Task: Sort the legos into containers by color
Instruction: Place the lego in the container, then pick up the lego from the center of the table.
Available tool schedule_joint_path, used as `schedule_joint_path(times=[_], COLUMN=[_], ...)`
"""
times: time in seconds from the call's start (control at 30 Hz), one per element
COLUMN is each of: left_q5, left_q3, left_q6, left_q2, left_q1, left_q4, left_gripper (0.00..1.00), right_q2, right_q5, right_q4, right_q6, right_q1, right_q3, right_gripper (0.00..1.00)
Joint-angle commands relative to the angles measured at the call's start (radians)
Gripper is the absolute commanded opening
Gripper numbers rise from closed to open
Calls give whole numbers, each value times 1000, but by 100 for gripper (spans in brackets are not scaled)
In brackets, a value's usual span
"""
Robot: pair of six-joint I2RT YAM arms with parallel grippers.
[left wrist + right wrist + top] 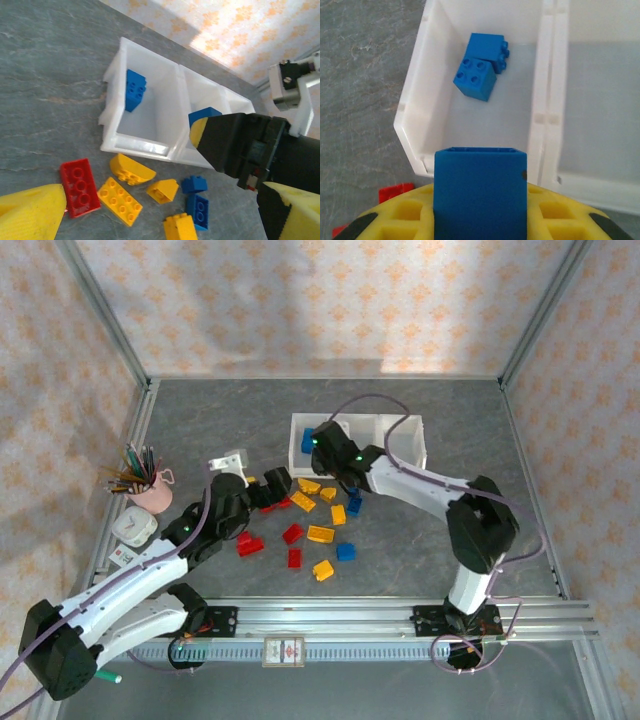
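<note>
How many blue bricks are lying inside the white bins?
2. Both lie in the left bin, touching: one studs-up brick, one brick behind it. A third blue brick is held by the right gripper over the bin's near edge, not inside. None seen in other bins.

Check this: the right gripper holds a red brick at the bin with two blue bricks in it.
Wrong colour. The right gripper holds a blue brick at the bin with two blue bricks in it, as the right wrist view shows.

Peach-patterned walls (300, 300) (one sunlit patch (430, 365)) around grey marbled table (200, 420).
</note>
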Motion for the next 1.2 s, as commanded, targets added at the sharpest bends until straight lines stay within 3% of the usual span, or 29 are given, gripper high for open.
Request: schedule_joint_path(times=[0.0,0.23,0.5,0.8,1.17], left_q5=[25,39,44,68,150], left_q3=[5,-14,-1,-4,-48], left_q6=[20,12,13,9,-16], left_q2=[-25,-32,-33,-36,-21], left_q1=[35,70,72,72,39], left_q4=[-32,-33,-43,-43,21], left_gripper=[99,99,99,99,99], right_q2=[97,289,285,27,-259], right_q5=[22,104,58,25,87], right_q4=[-23,-97,-98,-11,31], right_q6=[-30,-45,-55,-28,116], right_q1=[3,-12,-22,-22,-24], right_q3=[124,337,368,82,-322], right_gripper=[22,25,50,62,73])
